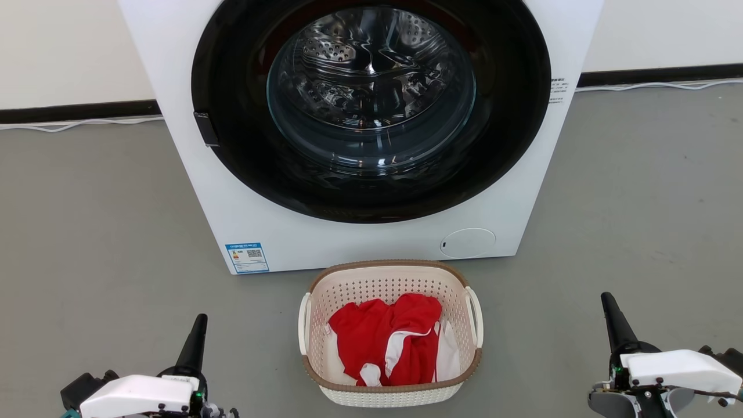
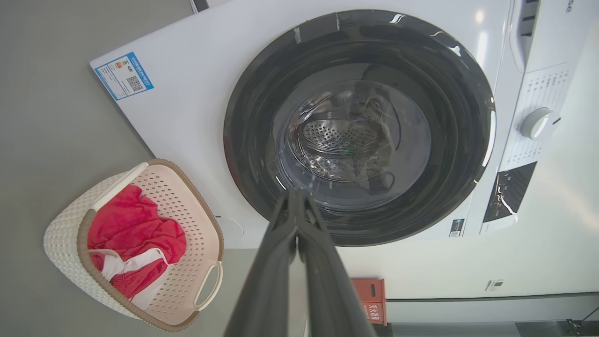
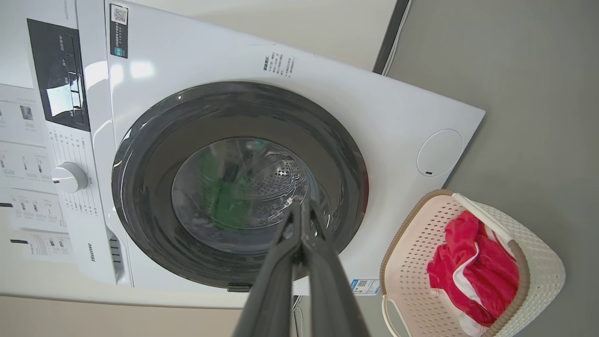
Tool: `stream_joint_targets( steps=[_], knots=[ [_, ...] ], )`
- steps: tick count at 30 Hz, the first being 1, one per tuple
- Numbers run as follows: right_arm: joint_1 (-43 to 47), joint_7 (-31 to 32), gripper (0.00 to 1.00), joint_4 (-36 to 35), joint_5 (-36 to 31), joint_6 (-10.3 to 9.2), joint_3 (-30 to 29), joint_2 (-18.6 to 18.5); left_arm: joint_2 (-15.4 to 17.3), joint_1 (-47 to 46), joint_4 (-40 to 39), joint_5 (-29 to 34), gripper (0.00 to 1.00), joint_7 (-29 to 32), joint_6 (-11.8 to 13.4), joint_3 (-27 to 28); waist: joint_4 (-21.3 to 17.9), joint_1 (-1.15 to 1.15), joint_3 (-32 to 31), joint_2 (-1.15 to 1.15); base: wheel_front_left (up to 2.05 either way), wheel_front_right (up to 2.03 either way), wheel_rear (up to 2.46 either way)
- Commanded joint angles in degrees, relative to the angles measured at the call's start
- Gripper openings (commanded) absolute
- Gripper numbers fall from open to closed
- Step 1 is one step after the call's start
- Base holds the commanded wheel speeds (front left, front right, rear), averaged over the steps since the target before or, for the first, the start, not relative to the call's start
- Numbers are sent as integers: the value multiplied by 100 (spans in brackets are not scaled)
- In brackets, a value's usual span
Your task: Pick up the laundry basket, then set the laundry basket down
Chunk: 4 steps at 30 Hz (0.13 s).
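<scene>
The perforated cream plastic laundry basket (image 1: pixel 383 285), rounded-rectangular with a brown rim, holds crumpled red-and-white cloth (image 1: pixel 371 337); left gripper (image 1: pixel 199 324) and right gripper (image 1: pixel 609 304): tapered dark jaws pressed together, empty.

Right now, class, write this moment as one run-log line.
stage: before pickup | laundry basket: on floor before washer, red cloth inside | left gripper: shut, clear of basket | right gripper: shut, clear of basket
</scene>
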Motion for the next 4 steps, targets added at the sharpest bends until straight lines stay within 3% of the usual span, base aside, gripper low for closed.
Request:
stream_joint_targets(
  steps=[1, 4],
  knots=[
    [-136, 81, 0, -212, 206, 35, 90, -17, 37, -279, -205, -158, 0, 46, -73, 169, 2, 0, 0, 0, 0, 0, 0],
    [-134, 131, 0, -256, 418, 36, 78, -13, 30, -282, -248, -328, 0, 96, -89, 187, 8, 0, 1, 0, 0, 0, 0]
  ],
)
